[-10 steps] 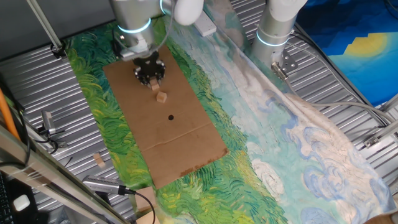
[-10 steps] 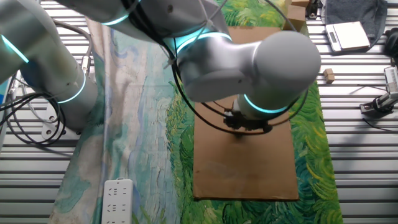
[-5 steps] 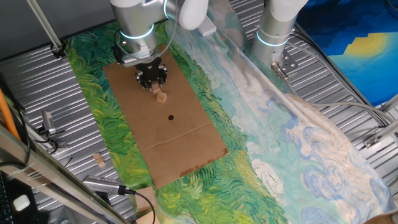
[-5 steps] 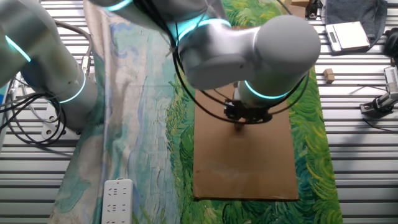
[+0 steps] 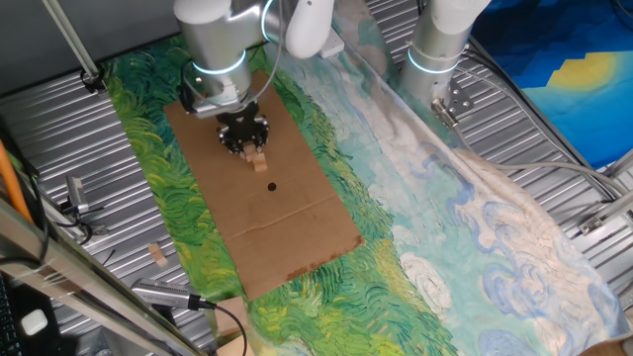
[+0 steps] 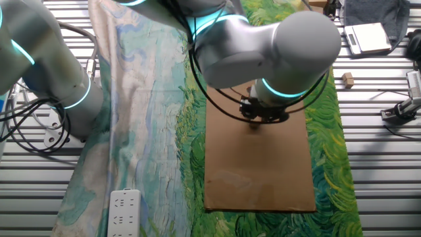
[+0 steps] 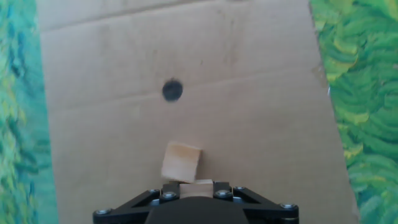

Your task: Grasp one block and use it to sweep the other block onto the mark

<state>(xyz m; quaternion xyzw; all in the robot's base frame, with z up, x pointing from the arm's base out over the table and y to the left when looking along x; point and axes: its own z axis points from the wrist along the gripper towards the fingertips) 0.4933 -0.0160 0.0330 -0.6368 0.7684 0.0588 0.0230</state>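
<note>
Upper left of the frame in one fixed view, the arm hangs over a brown cardboard sheet [image 5: 267, 218] with its wrist pointing straight down, and the gripper [image 5: 249, 148] sits low, right at the cardboard. Hand view shows it best: the gripper [image 7: 196, 186] is clamped on a held block [image 7: 196, 185], only a pale sliver of it peeking out at the bottom centre. The loose block [image 7: 181, 162] lies just above that sliver in the picture, touching it or as good as, and turned a bit askew. The mark [image 7: 172, 90] is a small black dot farther up the frame, a little left of the loose block, clearly apart from it.

Same story in the fixed view: loose block [image 5: 259, 160] right under the gripper, mark [image 5: 272, 185] just below-right of it. From the other fixed view the fat silver elbow hides most of the action, so I can't make out the blocks there.

Compared with a second ago, the gripper has dropped lower in the frame toward the dot, and the loose block has slid along with it, so the gap to the mark is smaller. A spare wooden piece [image 5: 156, 254] sits off the green cloth [image 5: 148, 188], on the ribbed metal counter [image 5: 59, 129].
</note>
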